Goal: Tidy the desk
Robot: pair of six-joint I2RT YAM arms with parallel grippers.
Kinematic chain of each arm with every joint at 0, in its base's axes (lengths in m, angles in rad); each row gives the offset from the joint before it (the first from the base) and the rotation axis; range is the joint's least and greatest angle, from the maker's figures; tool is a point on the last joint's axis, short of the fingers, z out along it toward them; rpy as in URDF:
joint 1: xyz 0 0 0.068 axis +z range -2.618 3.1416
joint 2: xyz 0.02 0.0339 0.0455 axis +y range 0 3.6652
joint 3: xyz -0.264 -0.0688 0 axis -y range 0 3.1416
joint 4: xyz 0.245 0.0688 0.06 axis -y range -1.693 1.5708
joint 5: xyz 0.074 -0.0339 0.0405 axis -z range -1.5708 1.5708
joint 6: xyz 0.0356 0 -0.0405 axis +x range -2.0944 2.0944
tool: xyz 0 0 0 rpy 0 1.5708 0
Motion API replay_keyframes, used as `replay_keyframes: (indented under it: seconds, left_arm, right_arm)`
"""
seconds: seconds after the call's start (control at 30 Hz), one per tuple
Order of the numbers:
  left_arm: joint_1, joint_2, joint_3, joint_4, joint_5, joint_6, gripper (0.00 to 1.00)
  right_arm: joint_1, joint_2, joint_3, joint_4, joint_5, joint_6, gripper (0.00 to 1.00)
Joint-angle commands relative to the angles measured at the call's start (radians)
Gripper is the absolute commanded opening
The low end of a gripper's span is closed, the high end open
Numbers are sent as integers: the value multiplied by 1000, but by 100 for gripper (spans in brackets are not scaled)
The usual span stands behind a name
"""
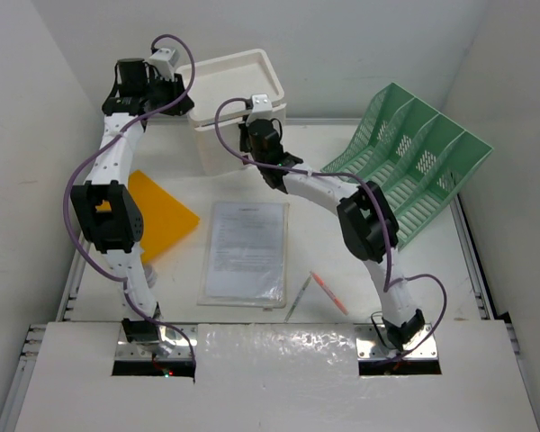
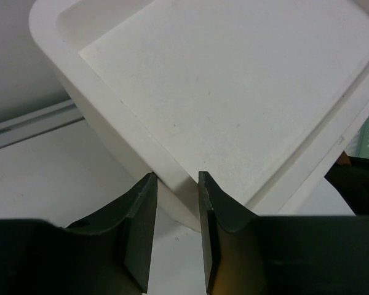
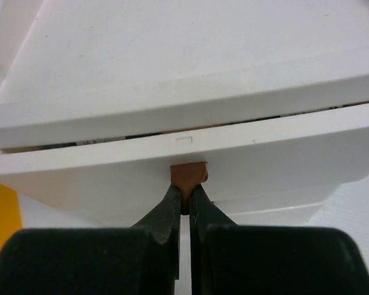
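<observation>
Barely begun, I judge: right pincer [image 3: 184,203] grips the brown knob [image 3: 189,174], drawer [image 3: 264,153] ahead of it cracked open; left pincer [image 2: 176,227], narrowly parted, sits at the box [image 2: 221,92] corner. Under both lies the desk [image 1: 432,279]; nearer me paper [image 1: 246,249], yellow folder [image 1: 162,211] and pens [image 1: 328,292] wait unsorted, rack [image 1: 409,162] off to the right.

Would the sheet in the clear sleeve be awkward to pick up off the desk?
Probably floppy: the sleeved sheet is thin and lies flat on the desk. Its glossy sleeve likely slides when pushed.
</observation>
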Motion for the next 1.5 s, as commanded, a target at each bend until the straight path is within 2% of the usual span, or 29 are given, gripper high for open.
replay_keyframes:
  seconds: [0.0, 0.13, 0.37, 0.47, 0.5, 0.6, 0.73, 0.8, 0.93, 1.17, 1.3, 1.33, 1.4, 1.47]
  left_arm:
    - [-42, 37, -1, -149, 129, 9, 0]
    - [-42, 37, 4, -157, 130, 21, 0]
    - [-42, 40, 5, -149, 145, 20, 0]
    - [-17, 45, 5, -155, 156, 20, 0]
    - [-16, 45, 4, -159, 159, 23, 0]
    - [-7, 42, -2, -157, 171, 24, 0]
    - [3, 39, -10, -159, 188, 33, 0]
    - [6, 36, -12, -163, 191, 44, 0]
    - [9, 33, -4, -188, 198, 66, 0]
    - [9, 5, -12, -228, 267, 110, 0]
    - [10, 2, -15, -220, 242, 98, 0]
    - [10, 2, -18, -215, 228, 92, 0]
    - [9, -1, -32, -189, 211, 75, 0]
    - [9, -2, -39, -175, 188, 66, 0]
  right_arm:
    - [-22, 41, 130, 161, -32, -10, 0]
    - [-22, 83, 177, 178, -29, -2, 0]
    - [-27, -1, 60, 224, -3, -69, 1]
    - [-28, -65, 17, 182, -61, -114, 22]
    - [-28, -90, -9, 159, -82, -138, 37]
    - [-31, -204, -137, 129, -156, -143, 55]
    - [-54, -313, -274, 81, -245, -117, 66]
    - [-97, -351, -293, 17, -291, -56, 66]
    - [-183, -374, -198, -117, -300, 3, 65]
    - [-206, -282, 81, -338, -250, -40, 66]
    - [-238, -106, 395, -453, -253, -17, 66]
    - [-246, -21, 445, -471, -268, 9, 65]
    - [-270, 47, 528, -453, -324, 33, 64]
    - [-280, 109, 542, -413, -316, 56, 62]
